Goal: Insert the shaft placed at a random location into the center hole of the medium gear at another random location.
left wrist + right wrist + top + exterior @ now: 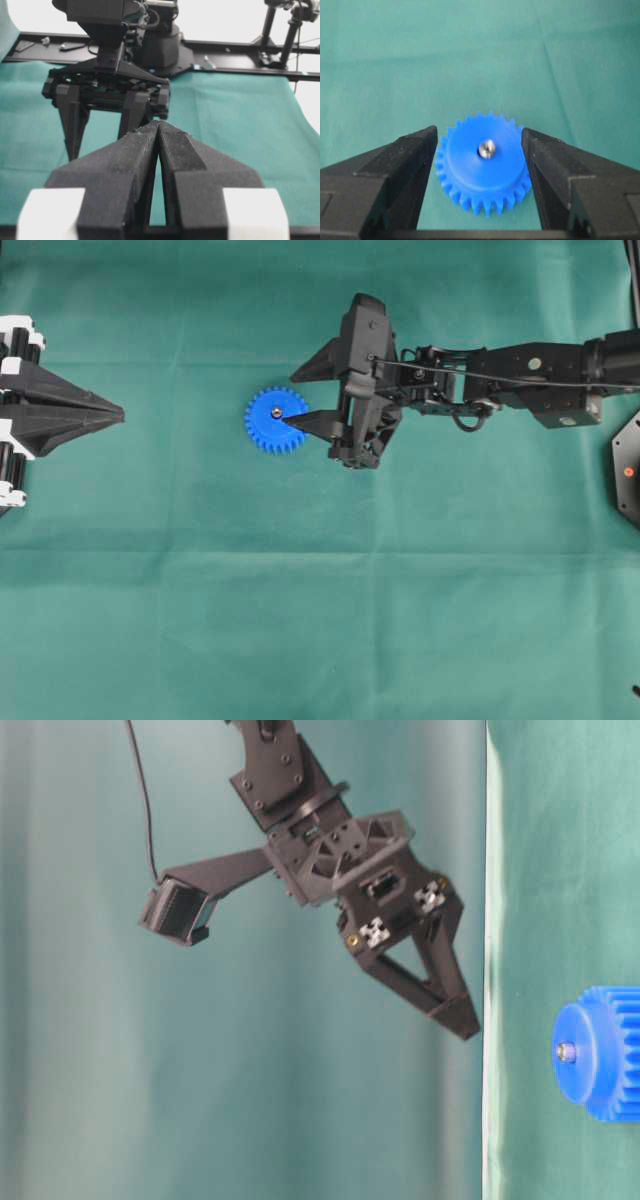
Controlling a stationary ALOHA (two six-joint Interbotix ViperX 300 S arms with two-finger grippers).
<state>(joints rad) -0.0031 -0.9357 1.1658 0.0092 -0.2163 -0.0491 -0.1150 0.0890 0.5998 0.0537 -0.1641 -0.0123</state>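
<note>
The blue medium gear (275, 421) lies flat on the green cloth. The silvery shaft (275, 412) stands in its center hole, its rounded top showing above the hub (487, 148). My right gripper (293, 398) is open and empty, just right of the gear, one fingertip over the gear's rim. In the right wrist view the gear (482, 167) sits between the spread fingers (407, 160), untouched. The table-level view shows the gripper (455, 1010) raised clear of the gear (600, 1055) and shaft (567, 1051). My left gripper (118, 415) is shut and empty at the far left (159, 125).
The right arm (520, 370) stretches in from the right edge. A black fixture (628, 470) sits at the right border. In the left wrist view the right gripper's fingers (75, 125) stand ahead of my shut jaws, with a black frame (225, 50) behind the cloth.
</note>
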